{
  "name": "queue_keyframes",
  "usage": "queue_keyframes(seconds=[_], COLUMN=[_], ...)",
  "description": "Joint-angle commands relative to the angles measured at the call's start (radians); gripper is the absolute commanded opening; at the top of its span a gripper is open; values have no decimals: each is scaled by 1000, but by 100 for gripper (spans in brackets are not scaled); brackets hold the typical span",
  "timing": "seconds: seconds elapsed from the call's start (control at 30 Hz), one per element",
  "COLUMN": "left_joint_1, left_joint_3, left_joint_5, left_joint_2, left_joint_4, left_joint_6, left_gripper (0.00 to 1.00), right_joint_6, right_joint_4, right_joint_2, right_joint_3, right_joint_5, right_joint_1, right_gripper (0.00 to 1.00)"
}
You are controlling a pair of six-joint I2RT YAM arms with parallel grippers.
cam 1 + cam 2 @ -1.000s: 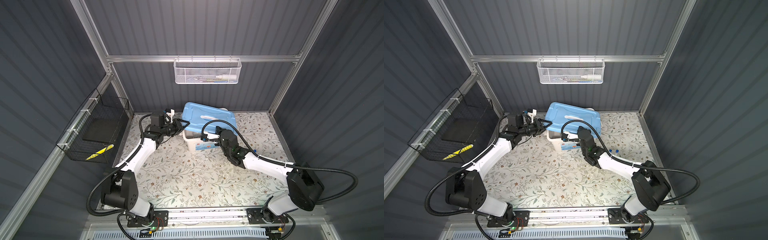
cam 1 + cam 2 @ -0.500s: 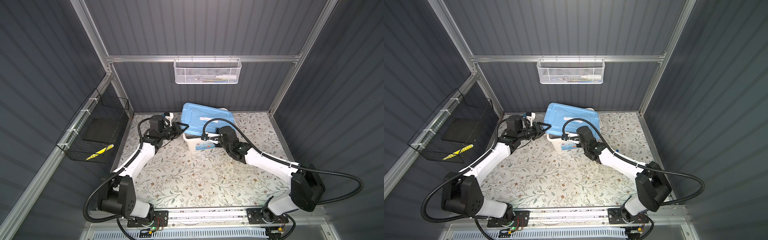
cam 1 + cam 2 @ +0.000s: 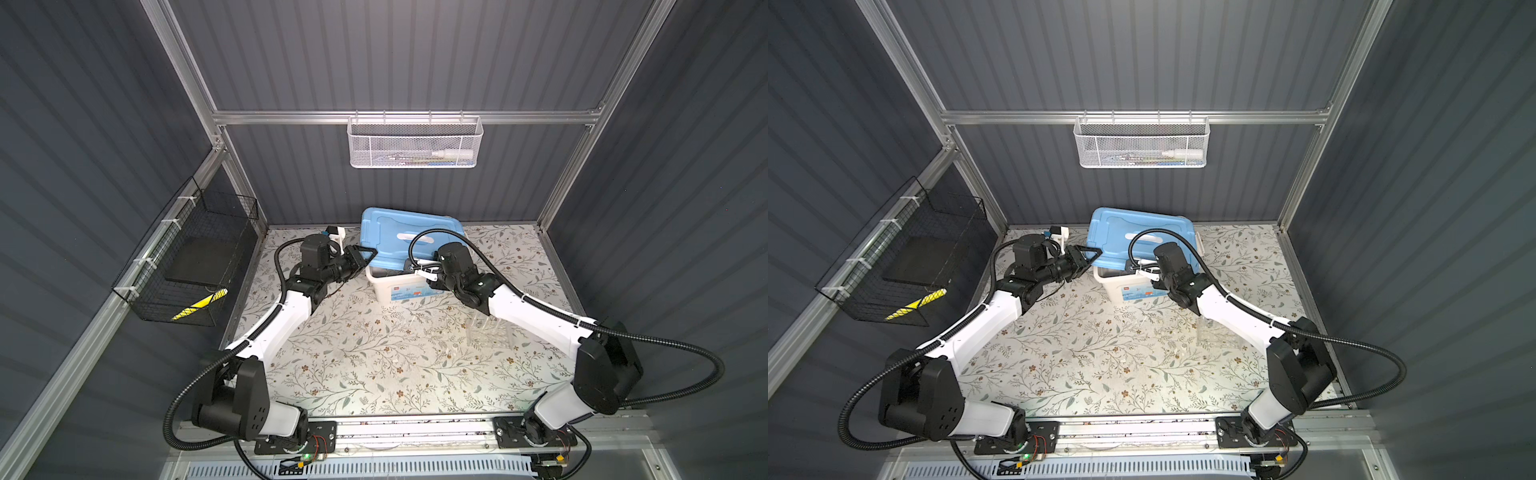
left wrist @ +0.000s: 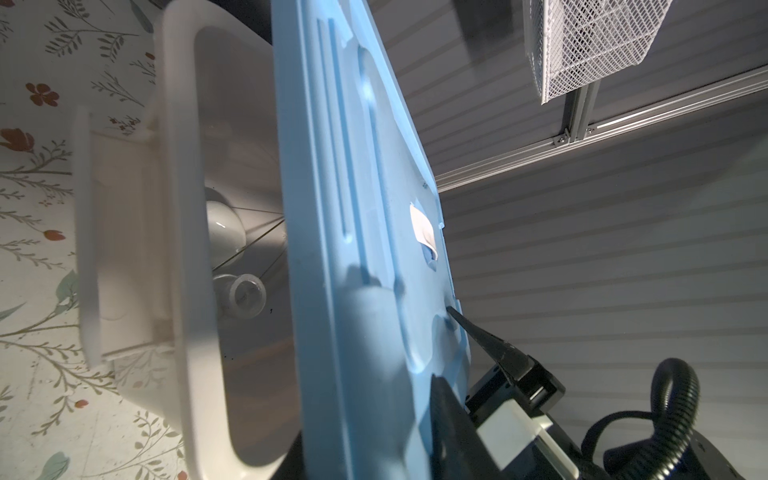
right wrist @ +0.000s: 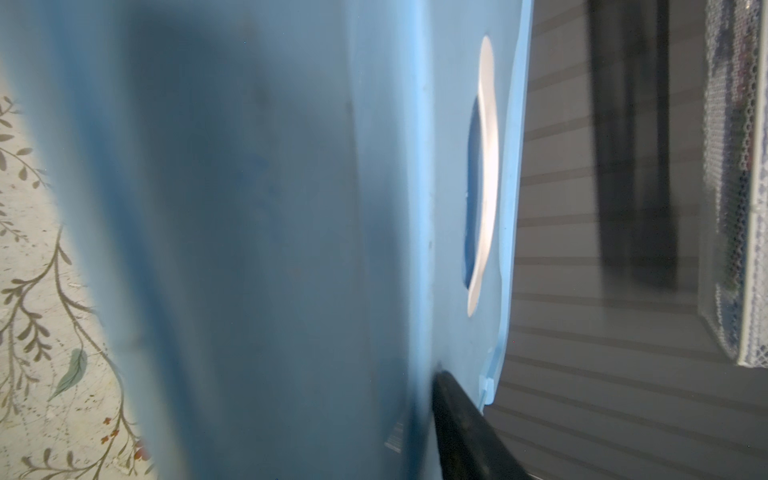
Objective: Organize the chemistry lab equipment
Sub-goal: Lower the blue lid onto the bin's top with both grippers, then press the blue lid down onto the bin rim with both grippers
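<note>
The blue lid (image 3: 395, 237) lies tilted over the white tub (image 3: 399, 286), with a gap at the front. My left gripper (image 3: 368, 254) is shut on the lid's left edge, one finger (image 4: 440, 399) on top and one beneath. My right gripper (image 3: 422, 269) is at the lid's right front corner. One of its fingers (image 5: 457, 415) lies on the lid's top and the other is hidden. In the left wrist view the tub holds a white bowl (image 4: 224, 232), a small clear beaker (image 4: 245, 295) and thin rods (image 4: 262, 232). The clear tube rack (image 3: 488, 334) stands on the table under the right forearm.
A white mesh basket (image 3: 415, 143) hangs on the back rail with a white bottle in it. A black wire basket (image 3: 195, 257) hangs on the left wall. The flowered table mat (image 3: 374, 365) stretches in front of the tub.
My right gripper has turned a little at the lid's right front corner. My left gripper still holds the lid's left edge in about the same place.
</note>
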Motion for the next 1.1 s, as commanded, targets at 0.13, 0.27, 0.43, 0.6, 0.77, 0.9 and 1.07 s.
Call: queue_keyframes(seconds=[0.13, 0.27, 0.43, 0.6, 0.77, 0.9, 1.07], left_joint_1=[-30, -44, -56, -62, -66, -69, -71], left_joint_3=[-48, -63, -78, -76, -70, -76, -78], left_joint_5=[-64, -108, -128, -144, -166, -207, -225], left_joint_2=[-24, -41, -42, -35, -38, -44, -44], left_joint_4=[0, 12, 24, 26, 14, 3, -1], left_joint_6=[36, 26, 17, 13, 11, 4, -2], left_gripper=[36, 36, 36, 36, 36, 36, 36], right_joint_6=[110, 144, 199, 252, 296, 340, 379], right_joint_4=[-50, -84, -106, -162, -208, -262, -302], right_joint_2=[-3, -6, -12, -27, -34, -35, -45], right_joint_3=[22, 28, 30, 38, 45, 68, 89], right_joint_5=[-19, -48, -59, -104, -150, -201, -270], right_joint_1=[-40, -53, -55, -57, -66, -78, -93], right_gripper=[52, 55, 56, 58, 60, 61, 64])
